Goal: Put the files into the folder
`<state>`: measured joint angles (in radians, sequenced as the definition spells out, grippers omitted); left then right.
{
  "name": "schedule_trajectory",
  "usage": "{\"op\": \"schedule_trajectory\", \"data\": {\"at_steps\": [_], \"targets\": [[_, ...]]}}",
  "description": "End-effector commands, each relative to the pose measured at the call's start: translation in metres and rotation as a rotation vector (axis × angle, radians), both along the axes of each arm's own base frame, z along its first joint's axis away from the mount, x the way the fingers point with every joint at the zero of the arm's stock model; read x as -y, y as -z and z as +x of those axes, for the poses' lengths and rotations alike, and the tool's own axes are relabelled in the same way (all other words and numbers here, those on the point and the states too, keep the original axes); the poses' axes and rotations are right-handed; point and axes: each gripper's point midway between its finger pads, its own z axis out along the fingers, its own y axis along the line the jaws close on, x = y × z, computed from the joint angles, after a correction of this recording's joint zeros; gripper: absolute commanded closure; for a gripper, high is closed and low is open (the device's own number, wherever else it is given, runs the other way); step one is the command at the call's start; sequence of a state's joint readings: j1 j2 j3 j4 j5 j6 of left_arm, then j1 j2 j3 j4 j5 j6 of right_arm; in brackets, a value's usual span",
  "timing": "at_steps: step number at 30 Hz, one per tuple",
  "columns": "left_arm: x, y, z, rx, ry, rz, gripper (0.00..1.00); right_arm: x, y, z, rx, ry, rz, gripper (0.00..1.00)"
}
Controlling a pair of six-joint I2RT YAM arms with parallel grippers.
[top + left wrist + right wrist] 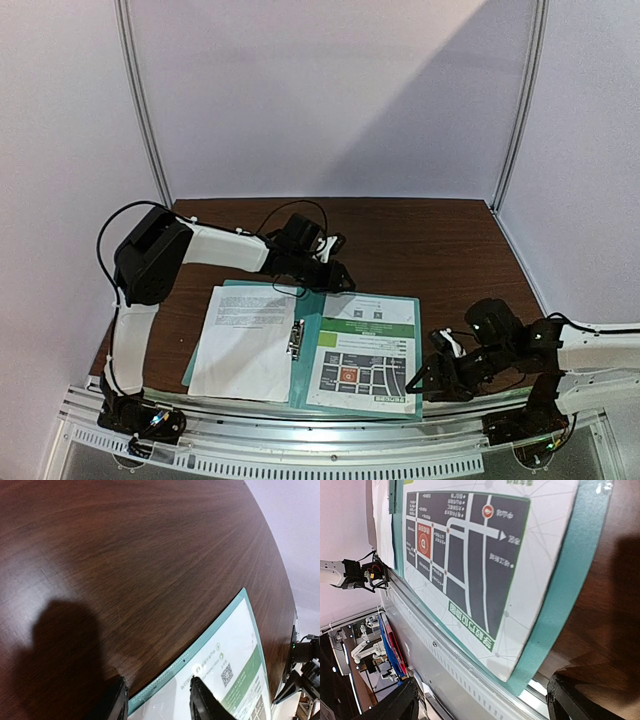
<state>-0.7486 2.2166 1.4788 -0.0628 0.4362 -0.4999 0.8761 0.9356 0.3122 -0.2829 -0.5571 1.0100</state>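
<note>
Two paper sheets, one white with black text [245,340], one with colourful pictures [365,355], lie on the open flat teal card folder [310,345]. My left gripper [157,700] sits parted and empty at its far edge, probably to fold it. The right gripper [480,700] hangs wide apart, empty, beside the near corner.

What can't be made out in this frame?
Print on the text sheet: top view, too small to read.
Whether the left claw touches the folder: left wrist view, fingers cut by the bottom edge.
The folder's left half: top view, covered by the text sheet.
Whether the clip grips anything: top view, too small.
</note>
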Motion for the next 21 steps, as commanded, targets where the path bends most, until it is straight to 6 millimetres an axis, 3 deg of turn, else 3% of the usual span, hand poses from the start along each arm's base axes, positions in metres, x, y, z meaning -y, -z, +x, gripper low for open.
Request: {"op": "schedule_trajectory", "data": {"at_steps": [1,14,21], "targets": [[0.006,-0.009,0.000,-0.006,-0.008,-0.023,0.57,0.001,0.012,0.002,0.023,0.071,-0.049,0.13],[0.002,-0.019,0.003,-0.001,-0.020,-0.050,0.57,0.001,0.026,-0.013,0.032,0.104,-0.124,0.18],[-0.001,-0.021,0.001,0.001,-0.022,-0.055,0.58,-0.015,0.023,-0.013,0.060,0.099,-0.049,0.22]]}}
